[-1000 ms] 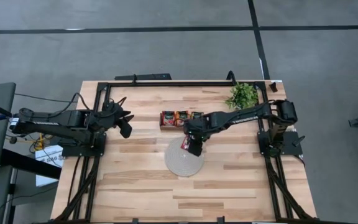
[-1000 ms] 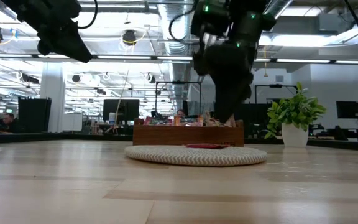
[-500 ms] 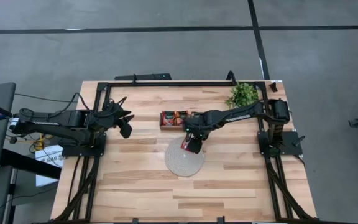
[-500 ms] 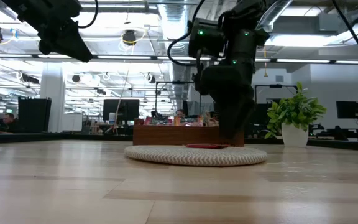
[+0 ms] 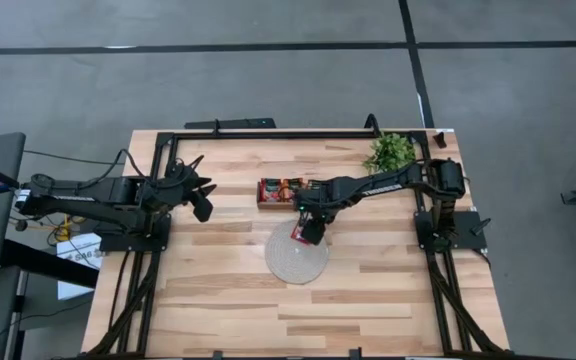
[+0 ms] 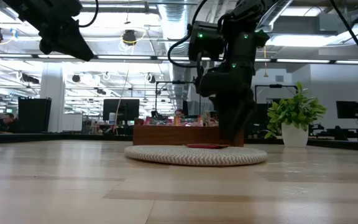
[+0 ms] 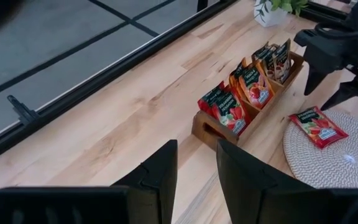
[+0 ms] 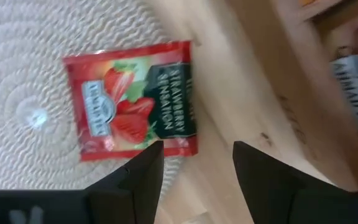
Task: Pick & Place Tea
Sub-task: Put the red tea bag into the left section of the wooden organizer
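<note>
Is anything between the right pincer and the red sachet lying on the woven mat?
Nothing visible. The right pincer hangs open just above the red strawberry tea sachet, which lies flat at the edge of the round woven mat, one corner past the rim. The wooden tray stands beside the mat, not between them.

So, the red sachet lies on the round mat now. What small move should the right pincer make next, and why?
Probably lower a little further and close on the sachet to pick it up. The right pincer is open above the red sachet, which lies flat on the round mat at its edge, not yet grasped. More sachets stand in the tray. The left pincer waits raised at the table's left.
</note>
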Tool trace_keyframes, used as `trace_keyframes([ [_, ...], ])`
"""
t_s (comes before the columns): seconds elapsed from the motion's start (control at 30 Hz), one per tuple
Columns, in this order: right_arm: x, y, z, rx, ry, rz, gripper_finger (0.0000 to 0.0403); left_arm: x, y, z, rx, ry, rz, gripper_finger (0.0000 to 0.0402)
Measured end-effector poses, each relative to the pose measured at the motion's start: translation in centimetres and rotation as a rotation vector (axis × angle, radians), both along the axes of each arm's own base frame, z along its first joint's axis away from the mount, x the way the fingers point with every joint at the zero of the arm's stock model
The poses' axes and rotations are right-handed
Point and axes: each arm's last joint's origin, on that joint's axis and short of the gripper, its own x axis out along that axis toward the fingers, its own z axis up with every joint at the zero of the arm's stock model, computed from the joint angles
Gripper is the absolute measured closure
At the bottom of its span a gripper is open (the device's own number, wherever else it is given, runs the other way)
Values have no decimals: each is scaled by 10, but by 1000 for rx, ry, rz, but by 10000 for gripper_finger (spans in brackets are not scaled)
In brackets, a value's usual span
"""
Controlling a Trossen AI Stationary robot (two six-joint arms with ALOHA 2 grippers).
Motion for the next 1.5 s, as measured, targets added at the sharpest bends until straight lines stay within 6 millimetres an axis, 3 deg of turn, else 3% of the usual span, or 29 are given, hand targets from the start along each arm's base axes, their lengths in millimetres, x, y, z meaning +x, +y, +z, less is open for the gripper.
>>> trace_keyframes([
  [0.57, 1, 4, 0, -39, -4, -54, 231, 2, 0, 3, -1, -35, -1, 298],
  [0.8, 7, 11, -16, -33, 11, -59, 221, 2, 0, 3, -1, -35, -2, 298],
  [1.0, 7, 12, -17, -27, 21, -66, 221, 2, 0, 3, -4, -40, -11, 298],
  [1.5, 7, 12, -18, -29, 21, -57, 336, 3, -1, 3, -10, -40, -21, 298],
])
